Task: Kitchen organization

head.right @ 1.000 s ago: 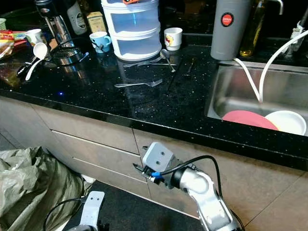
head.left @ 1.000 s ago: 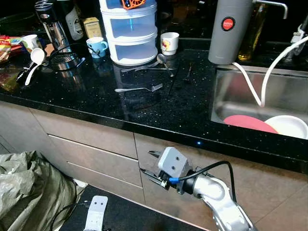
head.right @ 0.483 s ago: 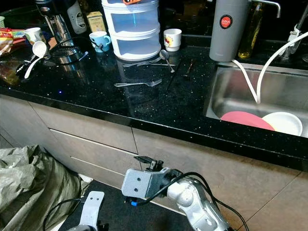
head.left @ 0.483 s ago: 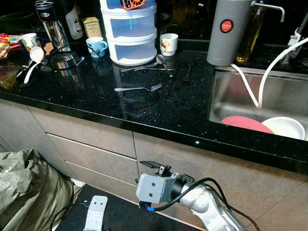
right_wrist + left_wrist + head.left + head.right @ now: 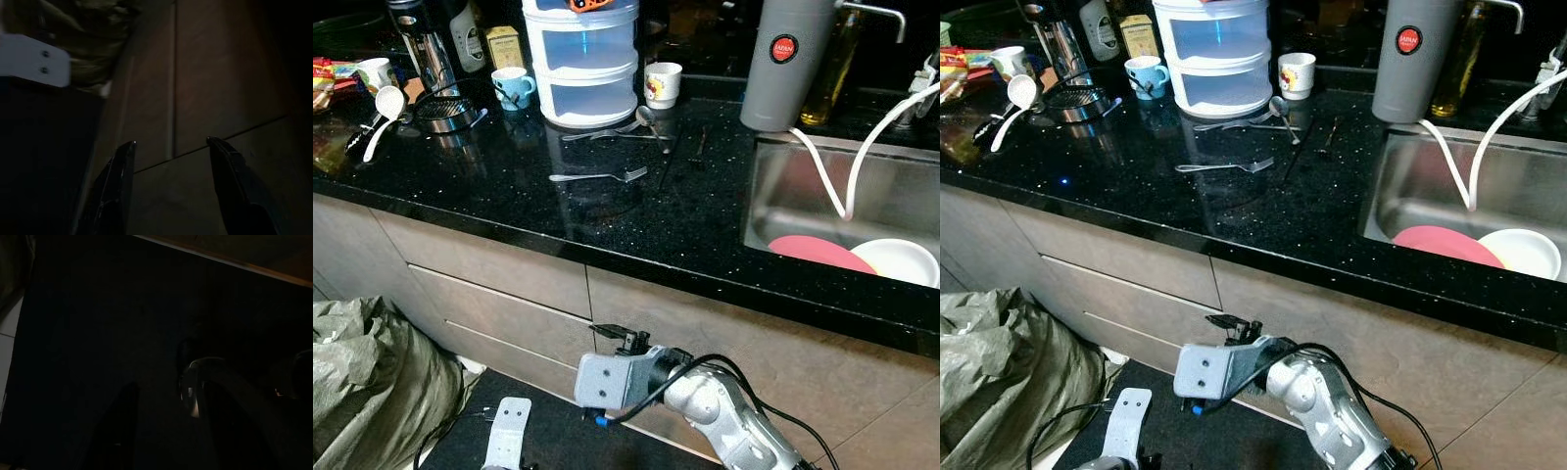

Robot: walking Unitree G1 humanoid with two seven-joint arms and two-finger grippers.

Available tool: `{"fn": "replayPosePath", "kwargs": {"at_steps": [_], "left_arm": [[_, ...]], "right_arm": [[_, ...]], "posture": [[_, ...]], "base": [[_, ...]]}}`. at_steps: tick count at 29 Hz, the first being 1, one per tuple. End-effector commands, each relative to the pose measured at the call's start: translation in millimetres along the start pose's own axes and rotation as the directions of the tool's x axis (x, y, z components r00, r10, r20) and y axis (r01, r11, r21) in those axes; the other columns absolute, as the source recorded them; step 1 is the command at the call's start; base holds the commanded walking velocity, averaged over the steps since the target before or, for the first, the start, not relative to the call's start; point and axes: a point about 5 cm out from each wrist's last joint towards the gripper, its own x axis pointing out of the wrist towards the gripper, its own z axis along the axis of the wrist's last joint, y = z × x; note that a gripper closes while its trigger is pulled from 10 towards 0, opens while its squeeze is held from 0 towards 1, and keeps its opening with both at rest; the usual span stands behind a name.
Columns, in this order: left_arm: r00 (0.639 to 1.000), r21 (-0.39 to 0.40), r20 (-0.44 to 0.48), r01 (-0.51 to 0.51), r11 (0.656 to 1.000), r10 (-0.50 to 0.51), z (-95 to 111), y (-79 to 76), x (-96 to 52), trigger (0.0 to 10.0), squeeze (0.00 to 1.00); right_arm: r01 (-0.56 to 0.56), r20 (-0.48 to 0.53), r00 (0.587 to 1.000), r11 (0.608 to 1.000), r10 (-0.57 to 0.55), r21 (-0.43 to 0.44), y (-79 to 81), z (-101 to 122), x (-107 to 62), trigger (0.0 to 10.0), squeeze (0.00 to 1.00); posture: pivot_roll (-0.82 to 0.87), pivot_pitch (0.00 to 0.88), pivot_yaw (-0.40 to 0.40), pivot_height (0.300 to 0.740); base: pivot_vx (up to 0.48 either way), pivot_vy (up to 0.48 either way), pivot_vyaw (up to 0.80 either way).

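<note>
Fingers [image 5: 122, 171] of right gripper [image 5: 168, 152] spread, empty, low before drawer fronts [image 5: 499, 294] under counter's front edge. Left gripper [image 5: 161, 421] idle in shade, grip unreadable. Fork [image 5: 599, 177] mid-counter [image 5: 705, 235], well back from front edge, long axis parallel to it, tines toward sink [image 5: 783, 196]. Risk on rising: knocking counter lip, or nudging fork toward sink.
</note>
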Motion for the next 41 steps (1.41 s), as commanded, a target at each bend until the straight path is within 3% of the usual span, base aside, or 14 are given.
{"fn": "replayPosePath", "kwargs": {"at_steps": [1,41], "left_arm": [[1.000,0.000,-0.001,-0.006,1.000,0.006,-1,1.5,-0.3,10.0,0.00],[1.000,-0.017,0.008,-0.009,1.000,0.009,-2,-0.4,0.0,10.0,0.00]], "right_arm": [[-0.023,-0.005,1.000,0.999,0.023,0.036,1.6,-2,1.6,10.0,0.00],[-0.038,-0.029,0.999,0.997,0.040,0.066,3.3,-10,1.2,10.0,0.00]], "posture": [[-0.11,0.049,0.048,0.740],[-0.09,0.035,0.038,0.740]], "base": [[0.000,0.000,0.00],[0.000,0.000,0.00]]}}
